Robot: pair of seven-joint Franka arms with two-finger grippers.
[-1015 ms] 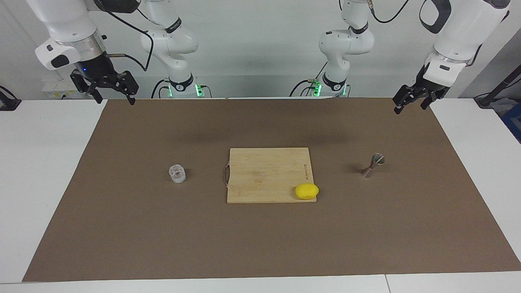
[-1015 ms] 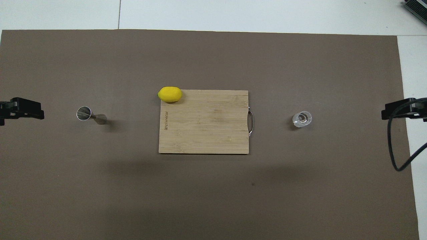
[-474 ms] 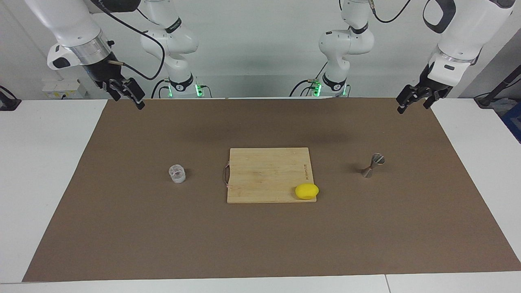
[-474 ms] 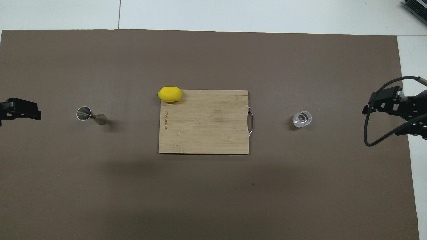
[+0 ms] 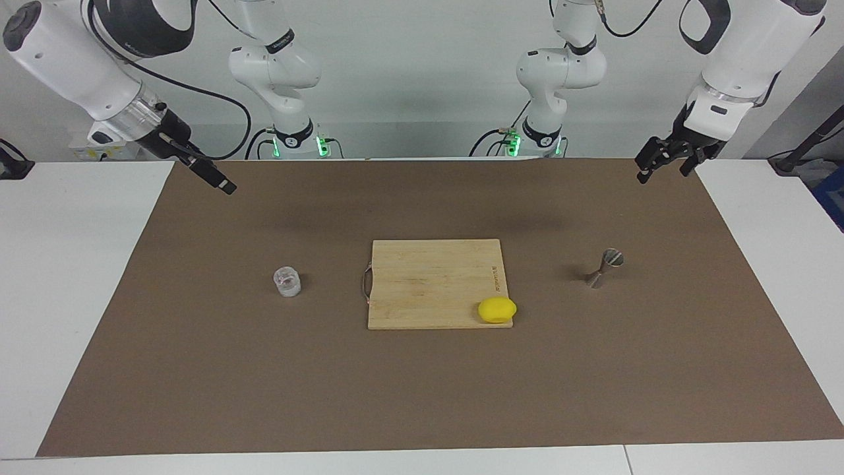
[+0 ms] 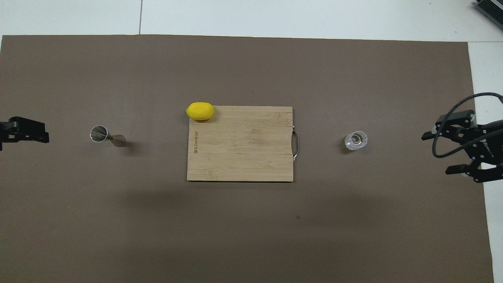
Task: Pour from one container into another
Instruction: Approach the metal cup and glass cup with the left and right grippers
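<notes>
A small clear glass cup stands upright on the brown mat, between the cutting board and the right arm's end of the table. A steel hourglass jigger stands upright toward the left arm's end. My right gripper hangs open and empty above the mat's edge at its own end, well apart from the cup. At the other end, my left gripper hangs open and empty over the mat's edge, apart from the jigger.
A wooden cutting board with a metal handle lies mid-mat between the two containers. A yellow lemon sits on the board's corner farthest from the robots, on the jigger's side. The brown mat covers most of the table.
My right arm has swung lower and turned its wrist, bringing the gripper in over the mat's edge toward the cup. The left gripper has barely shifted. Nothing on the mat moved.
</notes>
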